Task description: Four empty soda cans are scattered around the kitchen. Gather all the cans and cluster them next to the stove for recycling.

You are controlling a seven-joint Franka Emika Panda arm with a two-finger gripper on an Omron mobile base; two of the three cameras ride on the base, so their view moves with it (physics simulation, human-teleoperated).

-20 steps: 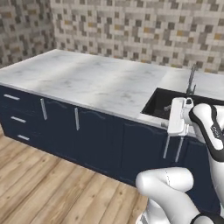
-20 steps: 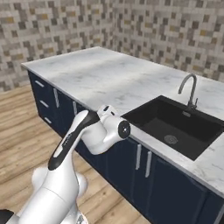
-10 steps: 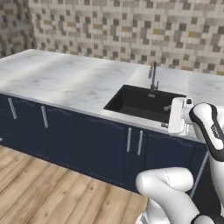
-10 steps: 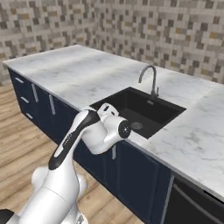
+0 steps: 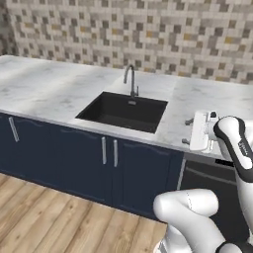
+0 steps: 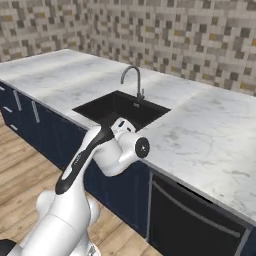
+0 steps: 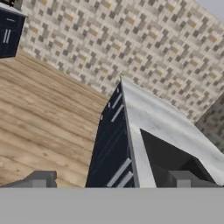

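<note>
Base has driven along the cabinet run since the earlier frames: the whole picture shifted, the sink slid from the right edge toward centre, and a dark dishwasher front has come into the right base view. That's camera motion, not the things moving.

Largest first, relative to your gripper:
- Marble worktop runs ahead of and to both sides of the gripper, bare marble along the whole stretch you can see.
- Mosaic backsplash sits far beyond the gripper.
- Navy cabinets sit below it, and the wood floor lower again.
- Black sink is just ahead and left of the gripper, with its faucet at the sink's far rim.

Gripper is wide open and empty; the finger tips stand well apart in the hand view, nothing between them.

Task status: I'd say you're at the search/transit stage. Soda cans: can't tell where any are; I can't pick out a can or the stove from here, so nothing shows as gathered yet. All four cans count as left.

Obstructions: nothing blocks the arm. Watch the faucet if you swing left over the sink, and the worktop edge, which is near the gripper.
</note>
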